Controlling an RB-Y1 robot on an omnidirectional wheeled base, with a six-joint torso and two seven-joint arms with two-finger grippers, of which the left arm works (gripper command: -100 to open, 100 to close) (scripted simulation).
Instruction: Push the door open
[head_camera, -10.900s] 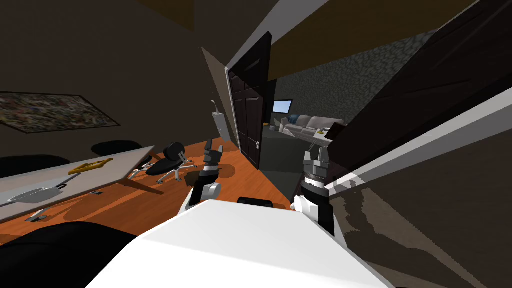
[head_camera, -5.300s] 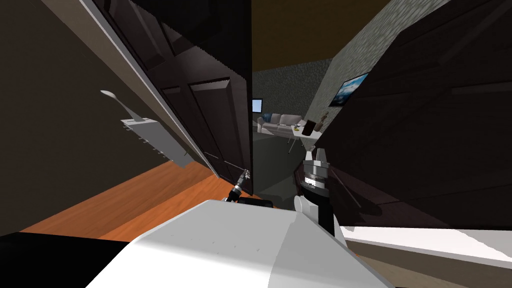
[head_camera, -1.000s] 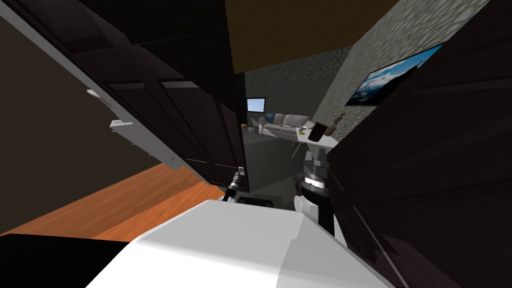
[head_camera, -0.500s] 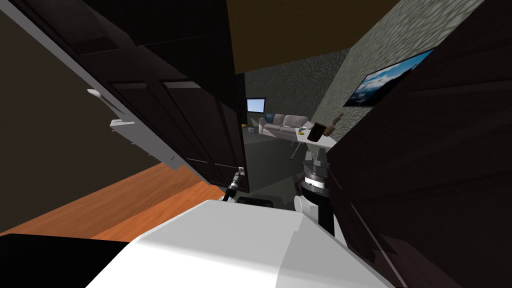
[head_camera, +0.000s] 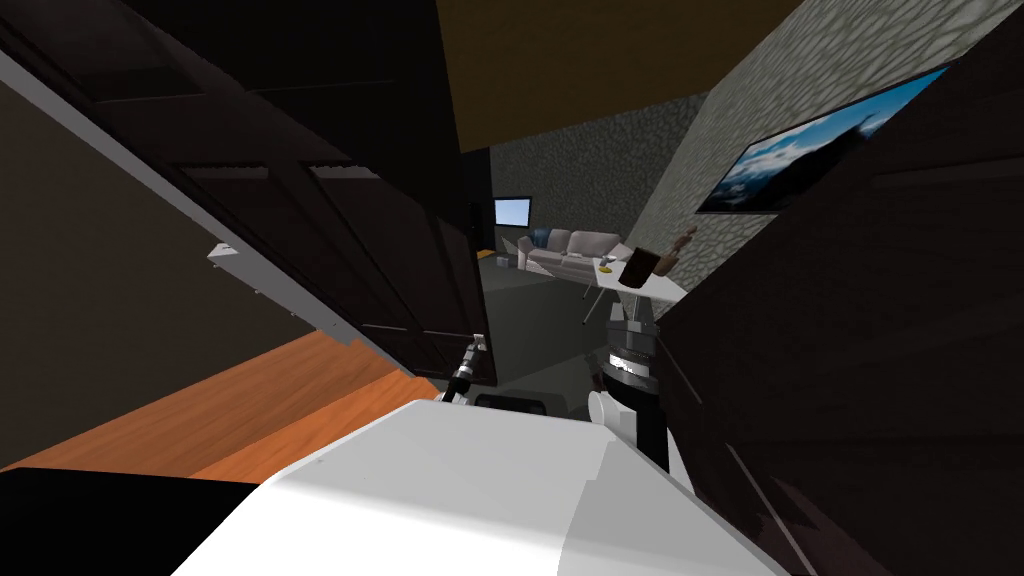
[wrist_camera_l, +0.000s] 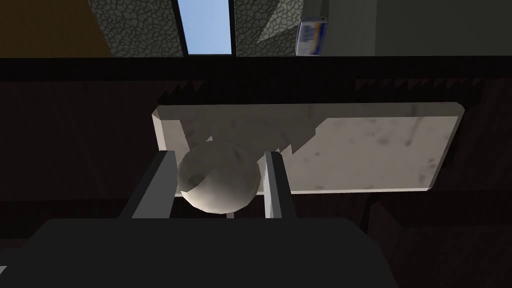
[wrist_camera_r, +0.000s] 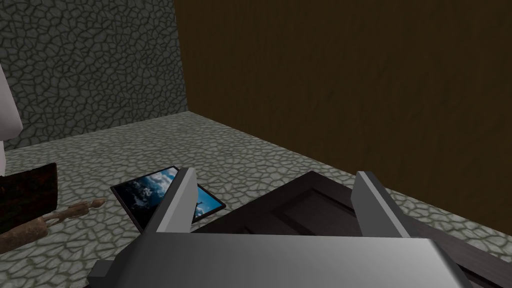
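Note:
The dark panelled door stands ajar on my left, swung away from the doorway. A round pale knob sits on a pale plate fixed to the door's face. My left gripper is shut on the knob, one finger pressed to each side. In the head view that left gripper is small, at the door's free edge. My right gripper is held up in front of my chest, beside a second dark door leaf. In its wrist view the right gripper is open with nothing between its fingers.
Between the two dark leaves a gap opens onto a room with a pale sofa, a white table and a lit screen. A framed picture hangs on the stone-patterned wall. Orange wooden floor lies to my left.
The whole head view has shifted a little: I have moved slightly nearer the doorway, and the wall picture looms larger. My left gripper stays at the door's edge. The right arm holds its pose.

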